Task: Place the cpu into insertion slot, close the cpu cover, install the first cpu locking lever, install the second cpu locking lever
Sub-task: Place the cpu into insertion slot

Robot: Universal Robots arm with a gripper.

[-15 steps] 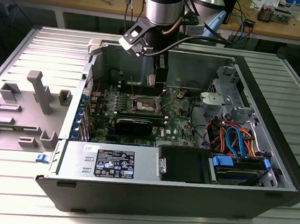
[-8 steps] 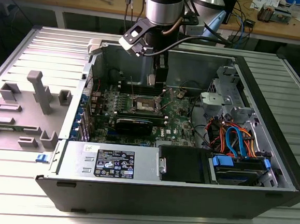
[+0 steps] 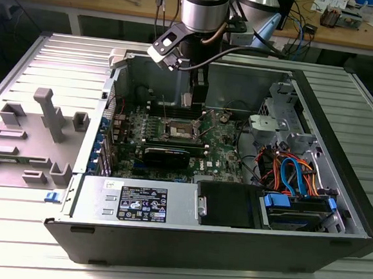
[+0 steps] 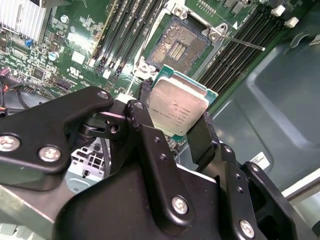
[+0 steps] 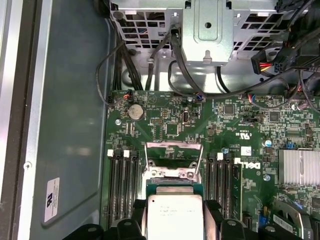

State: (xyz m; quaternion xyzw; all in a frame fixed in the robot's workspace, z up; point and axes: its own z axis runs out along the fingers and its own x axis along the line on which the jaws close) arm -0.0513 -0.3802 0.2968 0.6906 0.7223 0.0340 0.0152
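cpu (image 4: 177, 106) held by two edges, near the open slot

The gripper (image 4: 175, 107) is closed partway on the cpu. One black finger (image 4: 145, 100) presses one edge and the other finger presses the edge across from it. The silver top faces the camera. The cpu is up in the air, close to the insertion slot (image 4: 177, 45) but not in it yet.

I think the cpu is light, stiff and flat. Its metal top looks smooth, so it could slip. The underside and the tiny parts inside the slot are likely easy to hurt. The thin side edges are the safe place to hold it, and that is where the fingers are now.

In the second wrist view you can see the slot's dark middle wide open, with a thin locking lever (image 4: 245, 44) swung out beside it and long black memory slots (image 4: 125, 30) on either side.

In the first wrist view the cpu (image 5: 174, 217) sits in front of most of the slot. Past it the silver cpu cover (image 5: 172, 146) looks lifted up, on the green motherboard (image 5: 165, 125).

In the exterior view the arm (image 3: 200, 11) reaches down into the open computer case (image 3: 230, 246), right over the slot (image 3: 177, 129).
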